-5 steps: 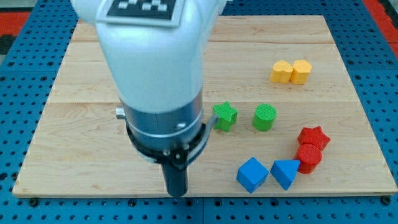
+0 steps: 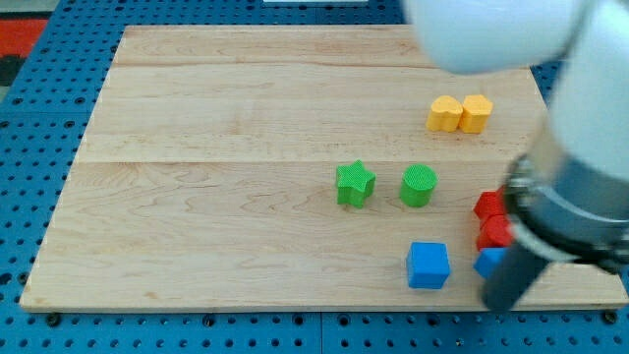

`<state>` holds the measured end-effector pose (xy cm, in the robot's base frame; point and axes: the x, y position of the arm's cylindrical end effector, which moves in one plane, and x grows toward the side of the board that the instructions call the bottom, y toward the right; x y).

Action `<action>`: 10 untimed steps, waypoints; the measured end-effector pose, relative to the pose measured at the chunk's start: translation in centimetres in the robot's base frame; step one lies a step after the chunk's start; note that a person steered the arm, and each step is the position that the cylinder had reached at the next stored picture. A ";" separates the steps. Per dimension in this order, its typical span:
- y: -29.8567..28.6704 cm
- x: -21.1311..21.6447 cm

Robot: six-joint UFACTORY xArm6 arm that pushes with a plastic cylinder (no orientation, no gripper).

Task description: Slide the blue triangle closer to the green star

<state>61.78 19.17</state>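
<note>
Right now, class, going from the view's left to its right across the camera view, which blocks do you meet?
Green star → green cylinder → blue cube → yellow pair. The red blocks, blue triangle and my tip overlap at the right, so their order is unclear.

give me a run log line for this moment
tip at blue triangle, view's bottom right | triangle mostly hidden by arm | green star up-left, apart | blue cube between
</note>
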 end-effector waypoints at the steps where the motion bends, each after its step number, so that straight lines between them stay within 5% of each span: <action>1: 1.0 0.0; 3: 3.6 0.1; 6: 0.2 -0.9; 7: 5.0 -0.9; 10: -4.6 -1.8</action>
<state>59.97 14.62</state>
